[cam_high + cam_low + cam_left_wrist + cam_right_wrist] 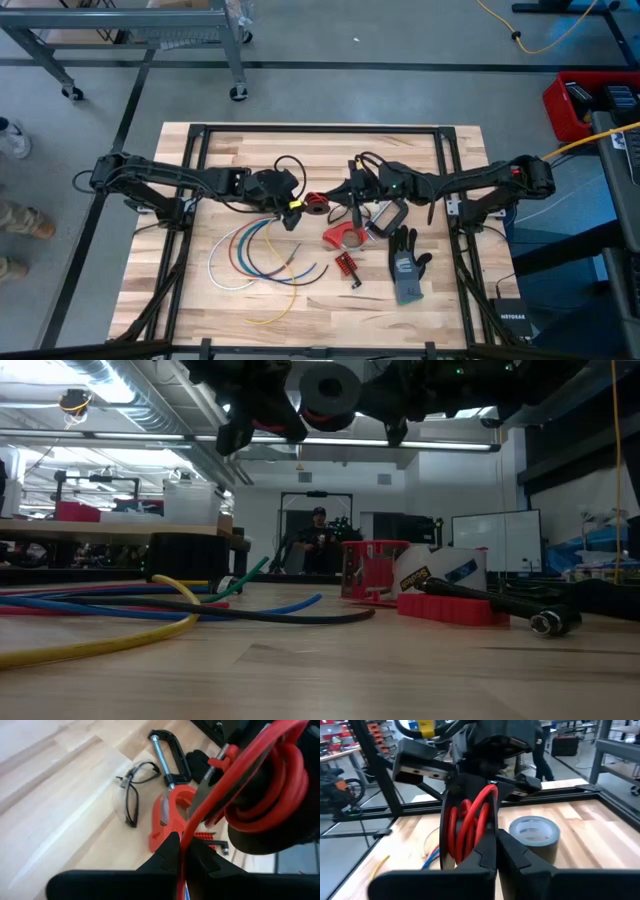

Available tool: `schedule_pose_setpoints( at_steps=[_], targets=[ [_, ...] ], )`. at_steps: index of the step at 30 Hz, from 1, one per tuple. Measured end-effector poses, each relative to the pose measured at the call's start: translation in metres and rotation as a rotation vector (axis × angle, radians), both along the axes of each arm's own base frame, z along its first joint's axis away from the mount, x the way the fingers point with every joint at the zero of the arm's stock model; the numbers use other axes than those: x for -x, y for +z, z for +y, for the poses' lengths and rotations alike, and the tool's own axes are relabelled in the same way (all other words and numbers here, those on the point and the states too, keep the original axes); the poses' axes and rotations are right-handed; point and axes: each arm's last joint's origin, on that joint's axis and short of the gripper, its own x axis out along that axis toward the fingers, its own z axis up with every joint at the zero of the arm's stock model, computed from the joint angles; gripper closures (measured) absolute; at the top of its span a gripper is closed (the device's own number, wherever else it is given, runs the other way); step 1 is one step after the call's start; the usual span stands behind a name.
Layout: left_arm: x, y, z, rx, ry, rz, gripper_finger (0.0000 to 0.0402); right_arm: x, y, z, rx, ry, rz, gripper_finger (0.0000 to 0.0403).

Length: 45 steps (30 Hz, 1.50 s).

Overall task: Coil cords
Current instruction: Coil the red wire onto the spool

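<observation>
A coil of red cord (316, 203) hangs above the table's middle, wound on a dark round body (328, 390). My two grippers meet it from either side. My left gripper (182, 852) is shut on a red strand leading off the coil (270, 795). My right gripper (495, 851) is shut at the coil's near edge (469, 827). Several loose cords, among them a white one (214, 262), a blue one (240, 255) and a yellow one (286, 298), lie curved on the tabletop near the left arm. My left gripper pinches a single red strand (186, 837) between its two fingertips, coming from the table's left and slanting down. The strand bows in a loose curve from the fingers up to the coil, clear of the table. My right gripper comes about level from the table's right, its shut fingertips (490, 845) against the coil's lower edge. Whether they pinch red strands or the dark round body, I cannot tell. The coil is held upright, clear of the table.
A grey tape roll (535, 832), a black clamp (167, 757), glasses (132, 790) and a red holder (343, 236) lie under and beside the coil. A small red part (347, 265) and a grey glove (407, 268) lie nearer the front edge.
</observation>
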Motion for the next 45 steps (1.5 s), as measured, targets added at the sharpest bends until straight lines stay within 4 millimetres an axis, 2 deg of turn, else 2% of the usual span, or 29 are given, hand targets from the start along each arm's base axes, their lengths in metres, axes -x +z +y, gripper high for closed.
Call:
schedule_pose_setpoints(
  at_steps=[12,21,35,45],
  targets=[
    [0.0,0.0,-0.002,-0.047,0.023,0.001,0.0399,0.001,0.0,-0.008,0.009,-0.051,0.0,0.0402],
    [0.0,-0.001,-0.003,-0.037,0.066,0.001,0.0399,0.001,0.006,-0.017,0.026,-0.162,-0.055,0.0402],
    [-0.007,0.007,-0.002,-0.127,0.109,-0.112,0.0397,0.001,0.014,-0.016,0.026,-0.162,-0.135,0.0402],
    [-0.019,-0.001,-0.001,-0.031,0.221,-0.158,0.0397,0.001,0.013,-0.019,0.034,-0.283,-0.124,0.0402]
  ],
)
